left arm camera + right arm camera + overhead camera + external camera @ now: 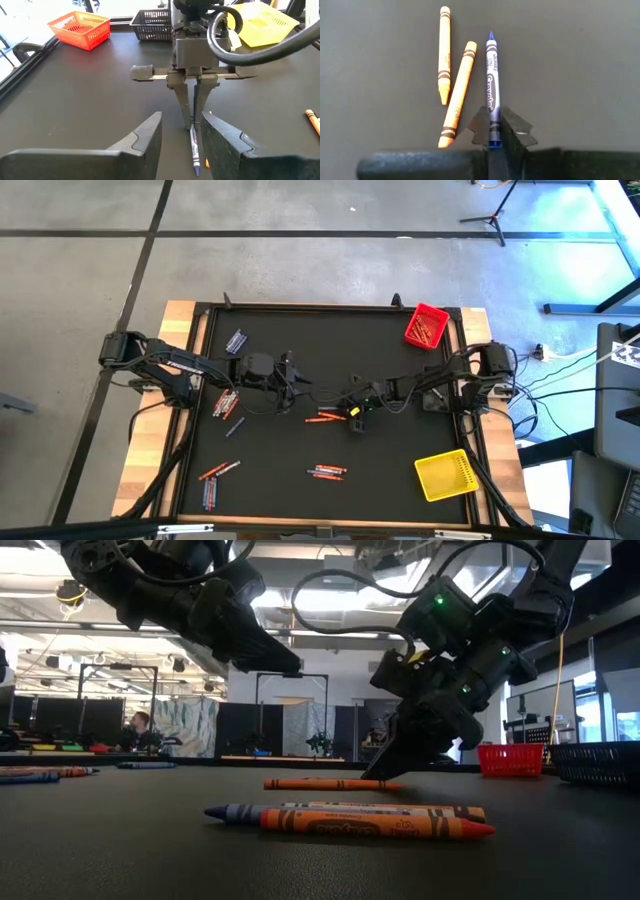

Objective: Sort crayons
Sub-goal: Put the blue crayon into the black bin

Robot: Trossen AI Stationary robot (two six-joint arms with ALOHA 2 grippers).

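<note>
My right gripper (493,125) is down at the black mat's middle (355,418), shut on a blue crayon (492,85). Two orange crayons (457,95) lie flat on the mat right beside it. My left gripper (182,137) hangs open above the mat (296,376), just left of the right gripper, facing it and holding nothing. More crayons lie in small groups at the far left (235,340), the left (225,402), the near left (215,478) and the near middle (328,472). My right gripper pinches the blue crayon's flat end (493,136) between its two fingertips. The fingers (385,768) slant down from the table's right side, in line with the crayon. The crayon stretches away from them toward the table's left, its pointed tip (491,35) low over or on the mat.
A red bin (427,326) holding crayons stands at the far right corner and a yellow bin (445,475) at the near right. A black basket (152,22) stands by the table's right edge. A raised frame (300,307) rims the mat.
</note>
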